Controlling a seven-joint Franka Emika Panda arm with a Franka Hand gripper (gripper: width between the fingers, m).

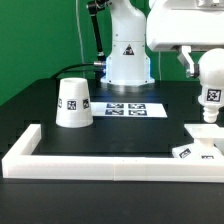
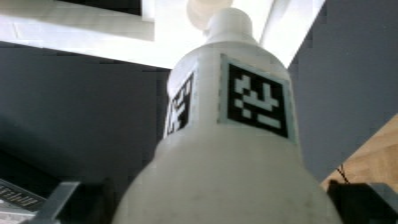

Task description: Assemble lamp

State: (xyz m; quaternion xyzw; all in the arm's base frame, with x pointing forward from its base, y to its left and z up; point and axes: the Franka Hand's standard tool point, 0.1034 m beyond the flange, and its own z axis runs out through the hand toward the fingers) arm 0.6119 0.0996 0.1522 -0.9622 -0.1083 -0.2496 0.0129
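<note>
Tool (image 1: pixel 199 72) grips 1 bulb (image 1: pixel 212 90); shade (image 1: pixel 74 103) x1.

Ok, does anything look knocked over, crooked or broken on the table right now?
Nothing stands out. The shade stands upright, the bulb hangs upright in the gripper over the base, and no part looks damaged.

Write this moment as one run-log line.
end effector: shut on bulb | bulb: upright over base | shade: standing apart
</note>
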